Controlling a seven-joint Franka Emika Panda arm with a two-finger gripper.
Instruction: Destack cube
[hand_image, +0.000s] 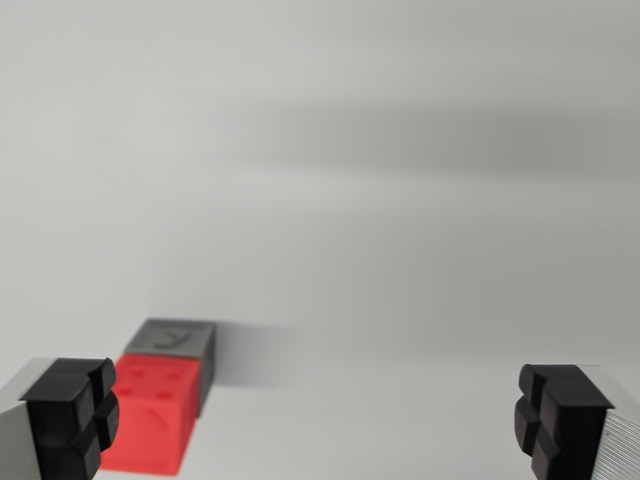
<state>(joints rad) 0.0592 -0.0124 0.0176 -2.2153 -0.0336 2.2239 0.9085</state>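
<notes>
Red cube (150, 415) on top of grey cube (180, 345); marking unreadable.

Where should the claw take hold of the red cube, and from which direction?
Grip the red cube across two opposite flat side faces, coming straight down from above. It appears to sit on the grey cube. The open claw is off to the wrist view's right of it, so shift left first.

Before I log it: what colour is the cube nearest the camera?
Red, with a grey cube beneath; wrist view.
</notes>
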